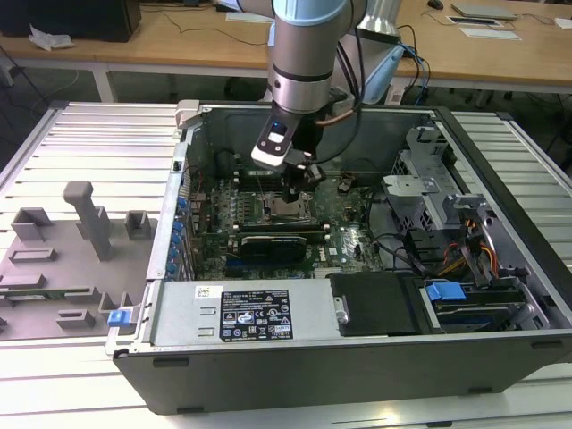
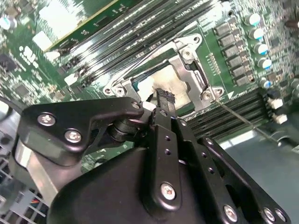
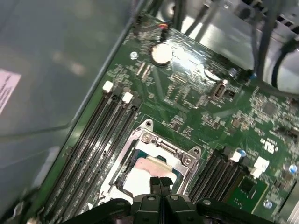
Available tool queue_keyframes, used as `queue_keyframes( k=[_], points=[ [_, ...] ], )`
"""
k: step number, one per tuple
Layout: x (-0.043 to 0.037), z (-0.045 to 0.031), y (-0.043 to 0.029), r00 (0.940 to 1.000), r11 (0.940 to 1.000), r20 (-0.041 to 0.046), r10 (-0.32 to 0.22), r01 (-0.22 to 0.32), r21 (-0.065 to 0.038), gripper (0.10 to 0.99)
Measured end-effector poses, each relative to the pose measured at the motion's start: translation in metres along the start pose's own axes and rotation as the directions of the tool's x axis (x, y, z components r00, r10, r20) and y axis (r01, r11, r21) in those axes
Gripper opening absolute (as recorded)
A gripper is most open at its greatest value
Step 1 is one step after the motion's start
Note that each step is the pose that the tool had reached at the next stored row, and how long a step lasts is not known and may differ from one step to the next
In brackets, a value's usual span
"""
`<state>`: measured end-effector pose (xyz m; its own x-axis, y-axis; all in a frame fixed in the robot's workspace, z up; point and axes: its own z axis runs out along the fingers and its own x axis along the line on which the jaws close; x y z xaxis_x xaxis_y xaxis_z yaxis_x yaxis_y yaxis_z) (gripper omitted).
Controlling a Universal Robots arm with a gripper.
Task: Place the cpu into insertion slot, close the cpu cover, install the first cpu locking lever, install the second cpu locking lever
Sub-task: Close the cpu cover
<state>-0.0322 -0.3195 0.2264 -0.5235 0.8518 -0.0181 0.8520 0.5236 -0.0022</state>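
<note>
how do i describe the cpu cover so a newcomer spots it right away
Look into the open computer case, at the green motherboard under the gripper. The cpu cover is the square silver frame between two banks of long black memory slots; unlike them, its window shows the pale cpu.

Shiny metal cpu cover (image 2: 186, 65), matt dark hand (image 2: 163, 96).

The claw (image 3: 161, 183), its two black fingertips pressed together, hangs just over the pale cpu (image 3: 145, 170). The silver cpu cover (image 3: 163, 147) lies flat, framing the chip. Long black memory slots (image 3: 100, 140) flank the cover on both sides of the green circuit board (image 3: 196, 98). A round coin battery (image 3: 161, 53) sits well apart.
</note>
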Motion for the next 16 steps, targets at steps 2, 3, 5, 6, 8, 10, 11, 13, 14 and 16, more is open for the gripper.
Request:
queue_keyframes(
  k=[2,3,5,6,8,10,11,13,14,16],
  points=[
    [0.0,0.0,0.0,0.9993,0.9993,0.0005,-0.037,0.037,-0.001,0.106],
    [0.0,0.0,0.0,0.9985,0.9985,0.0007,-0.054,0.054,-0.001,0.106],
    [0.0,0.0,0.0,0.9953,0.9953,0.0012,-0.097,0.097,-0.001,0.106],
    [0.0,0.0,0.0,0.9924,0.9924,0.0015,-0.123,0.123,-0.001,0.106],
    [0.0,0.0001,0.0,0.9858,0.9858,0.002,-0.168,0.168,-0.002,0.106],
    [0.0,0.0001,0.0,0.976,0.976,0.0026,-0.218,0.218,-0.003,0.106],
    [0.0,0.0001,0.0,0.9718,0.9718,0.0027,-0.236,0.236,-0.003,0.106],
    [0.0,0.0001,0.0,0.9604,0.9604,0.0031,-0.279,0.279,-0.004,0.106],
    [0.0,0.0002,0.0,0.9546,0.9546,0.0032,-0.298,0.298,-0.004,0.106],
    [0.0,0.0002,0.0,0.9409,0.9409,0.0035,-0.339,0.339,-0.005,0.106]
  ],
)
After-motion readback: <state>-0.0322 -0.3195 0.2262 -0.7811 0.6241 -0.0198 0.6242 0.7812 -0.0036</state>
